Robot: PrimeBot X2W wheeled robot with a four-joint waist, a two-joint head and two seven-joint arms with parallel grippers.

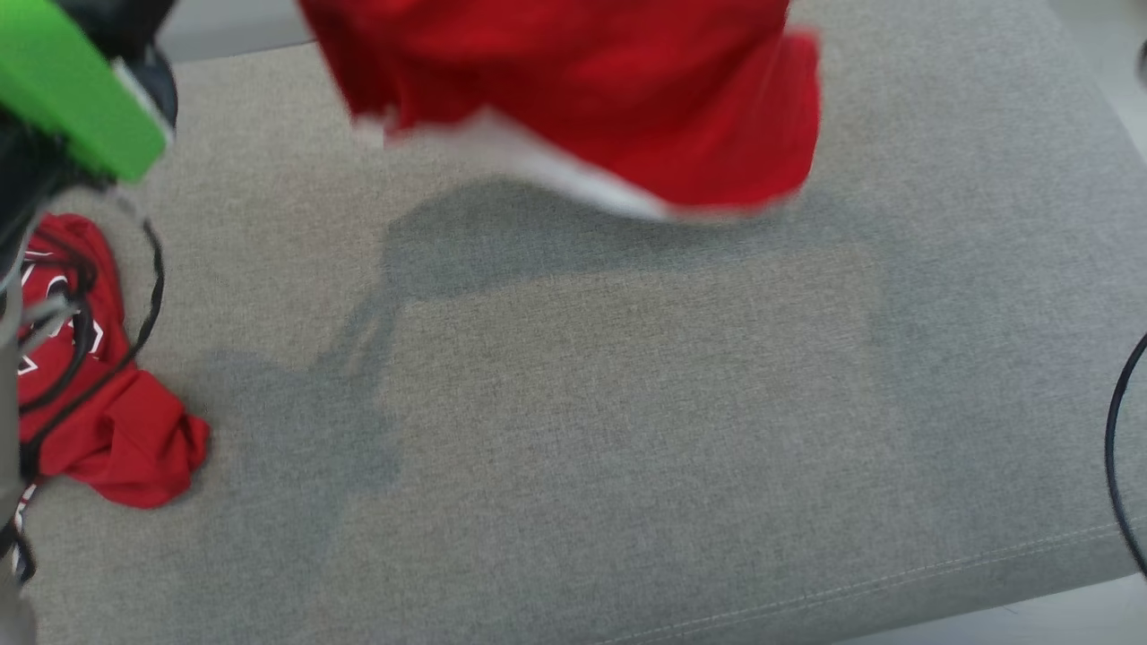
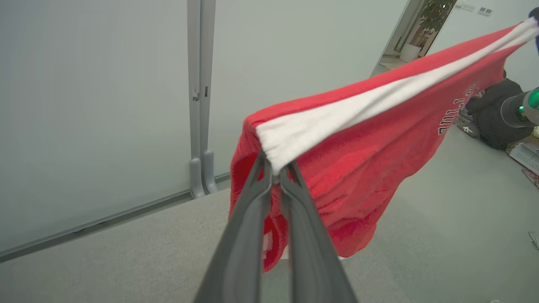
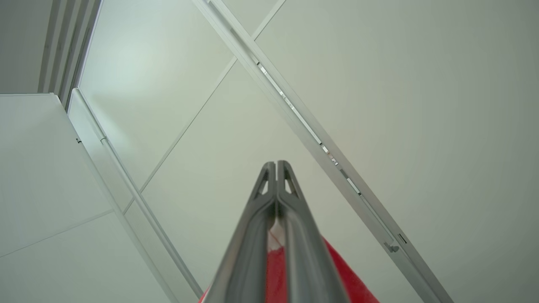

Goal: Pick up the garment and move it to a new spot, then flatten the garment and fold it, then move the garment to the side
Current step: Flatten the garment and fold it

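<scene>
I am holding the red garment (image 1: 582,90) up in the air with both of my hands. It hangs over the far part of the grey padded table (image 1: 627,430) and does not touch it. You can tell from the dark shadow (image 1: 502,233) it drops on the table below. My left gripper (image 2: 276,168) is pinched tight on one end of the white band (image 2: 337,113), and the band runs off in a straight, tight line toward my other side. My right gripper (image 3: 276,165) is closed too, pointing up at pale panels (image 3: 400,84), with red cloth and a bit of white caught low between its fingers. I think I hold it by two far-apart spots so the cloth is pulled wide and hangs open, not in a lump. That should make it easy to lay down flat. The band looks stretchy, so I guess these are shorts, and there are letters on the cloth. A second red garment (image 1: 125,439) lies bunched up at the left edge of the table, partly under my black cables (image 1: 152,296), well away from the one I hold. The wide grey middle of the table looks like a good spot to lay mine down. The flattening and folding are not yet begun.
</scene>
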